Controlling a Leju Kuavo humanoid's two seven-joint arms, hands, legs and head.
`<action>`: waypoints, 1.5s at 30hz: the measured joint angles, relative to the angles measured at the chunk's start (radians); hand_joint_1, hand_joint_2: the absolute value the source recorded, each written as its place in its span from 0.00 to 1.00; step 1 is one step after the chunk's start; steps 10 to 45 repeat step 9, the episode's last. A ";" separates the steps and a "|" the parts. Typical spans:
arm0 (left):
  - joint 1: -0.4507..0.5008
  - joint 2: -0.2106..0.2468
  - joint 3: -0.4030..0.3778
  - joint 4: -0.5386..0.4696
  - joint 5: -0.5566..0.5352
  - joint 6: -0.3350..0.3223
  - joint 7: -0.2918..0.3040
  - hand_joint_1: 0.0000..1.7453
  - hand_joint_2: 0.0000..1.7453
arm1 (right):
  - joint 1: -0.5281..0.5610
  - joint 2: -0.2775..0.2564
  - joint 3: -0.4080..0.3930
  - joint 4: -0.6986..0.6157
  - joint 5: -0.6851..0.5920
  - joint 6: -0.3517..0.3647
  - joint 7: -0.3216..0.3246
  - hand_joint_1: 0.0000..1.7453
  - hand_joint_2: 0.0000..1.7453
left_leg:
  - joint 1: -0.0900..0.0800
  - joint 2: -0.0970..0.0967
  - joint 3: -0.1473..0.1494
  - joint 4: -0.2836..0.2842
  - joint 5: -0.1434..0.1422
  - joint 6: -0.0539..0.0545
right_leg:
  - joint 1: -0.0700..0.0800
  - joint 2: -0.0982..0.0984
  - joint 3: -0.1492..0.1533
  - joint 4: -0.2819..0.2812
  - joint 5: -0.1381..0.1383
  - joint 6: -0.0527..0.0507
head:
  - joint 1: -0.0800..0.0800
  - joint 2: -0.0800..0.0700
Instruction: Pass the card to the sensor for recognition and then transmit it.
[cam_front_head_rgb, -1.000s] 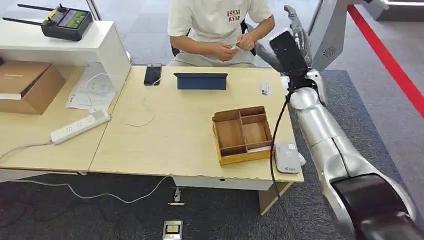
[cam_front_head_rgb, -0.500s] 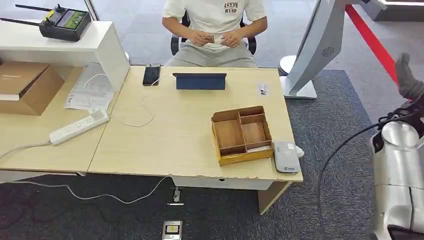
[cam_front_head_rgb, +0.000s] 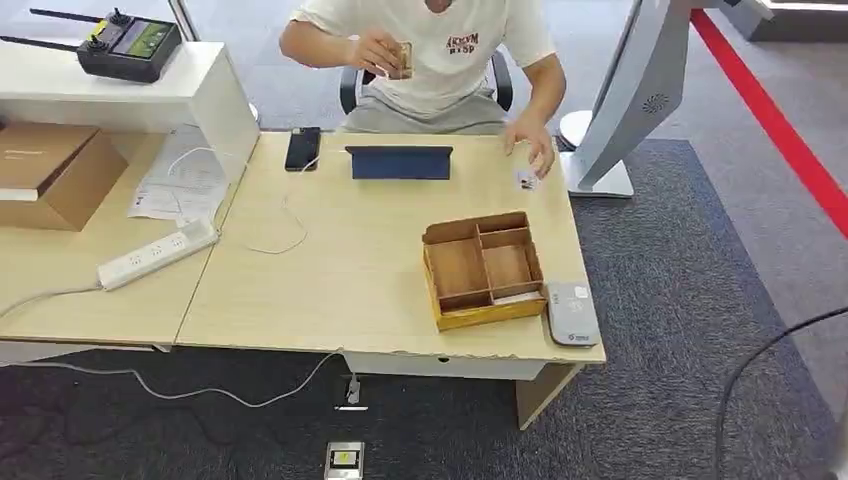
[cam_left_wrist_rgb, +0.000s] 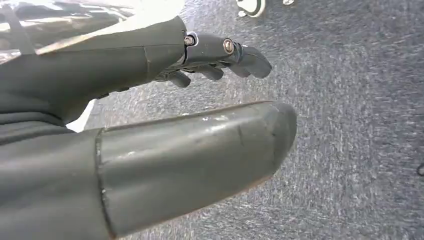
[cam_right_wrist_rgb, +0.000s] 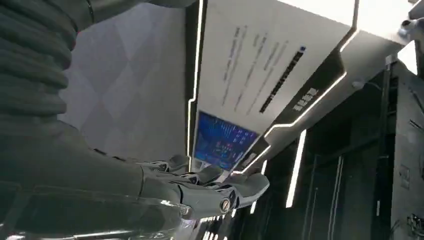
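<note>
One card (cam_front_head_rgb: 402, 60) held upright.

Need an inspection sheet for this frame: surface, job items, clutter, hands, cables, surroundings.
Surface: light wooden desk, a second desk butted against its side.
Job's things: grey card sensor at the desk's near corner beside the wooden divided tray; a small card on the desk under a person's hand; the person's other hand holds up another card.
Clutter: phone, dark tablet, cardboard box, papers, remote controller.
Hands: left hand empty, fingers apart; right hand empty, fingers extended.
Cables: power strip with white lead; cable on floor.
Surroundings: grey carpet, white kiosk stand.
</note>
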 joint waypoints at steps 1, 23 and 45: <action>-0.002 -0.002 0.003 0.000 0.001 0.002 0.000 0.00 0.00 | 0.001 -0.004 -0.037 0.031 0.072 0.000 -0.001 0.00 1.00 | 0.000 0.000 0.000 0.000 0.000 0.000 | 0.000 0.000 0.000 0.000 0.000 0.000 | 0.000 0.000; -0.005 -0.013 0.018 0.000 0.008 0.019 0.007 0.00 0.00 | 0.080 0.008 -0.316 0.190 0.434 0.000 0.114 0.00 1.00 | 0.000 0.000 -0.001 -0.001 0.000 0.000 | 0.000 0.000 0.000 0.000 0.000 0.000 | 0.000 0.000; -0.005 -0.013 0.018 0.000 0.008 0.019 0.007 0.00 0.00 | 0.080 0.008 -0.316 0.190 0.434 0.000 0.114 0.00 1.00 | 0.000 0.000 -0.001 -0.001 0.000 0.000 | 0.000 0.000 0.000 0.000 0.000 0.000 | 0.000 0.000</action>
